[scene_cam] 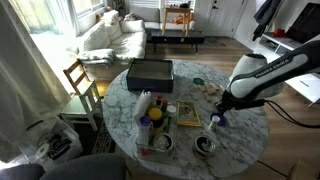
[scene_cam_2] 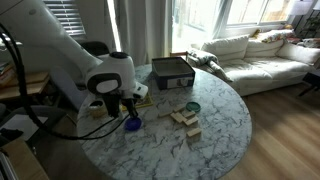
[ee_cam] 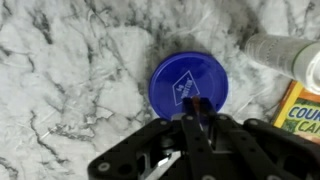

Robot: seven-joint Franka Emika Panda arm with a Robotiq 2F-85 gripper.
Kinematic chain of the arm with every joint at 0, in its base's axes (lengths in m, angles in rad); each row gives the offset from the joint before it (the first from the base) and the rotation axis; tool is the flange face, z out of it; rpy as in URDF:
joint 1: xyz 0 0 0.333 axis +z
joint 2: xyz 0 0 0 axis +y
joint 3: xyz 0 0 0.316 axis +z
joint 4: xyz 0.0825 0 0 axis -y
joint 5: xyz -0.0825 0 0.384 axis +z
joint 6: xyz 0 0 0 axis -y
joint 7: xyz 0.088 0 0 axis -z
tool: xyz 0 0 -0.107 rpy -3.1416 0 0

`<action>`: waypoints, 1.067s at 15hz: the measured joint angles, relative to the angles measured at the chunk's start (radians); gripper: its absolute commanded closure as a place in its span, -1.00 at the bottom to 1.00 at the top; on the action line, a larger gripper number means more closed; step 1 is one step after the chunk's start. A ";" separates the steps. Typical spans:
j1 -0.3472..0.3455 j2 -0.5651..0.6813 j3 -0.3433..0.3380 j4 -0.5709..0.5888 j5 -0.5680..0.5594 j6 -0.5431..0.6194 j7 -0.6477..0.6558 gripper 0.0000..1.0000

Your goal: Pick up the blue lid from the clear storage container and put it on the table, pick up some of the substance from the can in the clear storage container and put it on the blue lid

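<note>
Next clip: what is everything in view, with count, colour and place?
table: one, white marble, round
blue lid: one, blue, flat on table under gripper
clear storage container: one, see-through, on table
can: one, silvery, at container's near end
dark tin: one, near table edge
black box: one, black, table edge near sofa
wooden blocks: several, tan, on table
yellow box: one, yellow, beside lid
sofa: one, white, background
arm: one, white, over table
gripper: one, black, shut, at lid's edge
</note>
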State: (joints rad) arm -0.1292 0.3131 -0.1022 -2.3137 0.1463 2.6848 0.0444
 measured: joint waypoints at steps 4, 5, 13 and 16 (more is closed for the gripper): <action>-0.001 0.021 0.003 0.000 0.017 0.021 0.000 0.27; -0.001 0.025 0.004 0.000 0.020 0.025 0.000 0.13; -0.003 0.021 0.004 0.001 0.028 0.041 0.000 -0.99; -0.006 -0.013 -0.007 0.006 0.027 0.042 0.000 -1.00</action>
State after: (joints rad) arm -0.1349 0.3001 -0.1093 -2.3080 0.1733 2.7264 0.0444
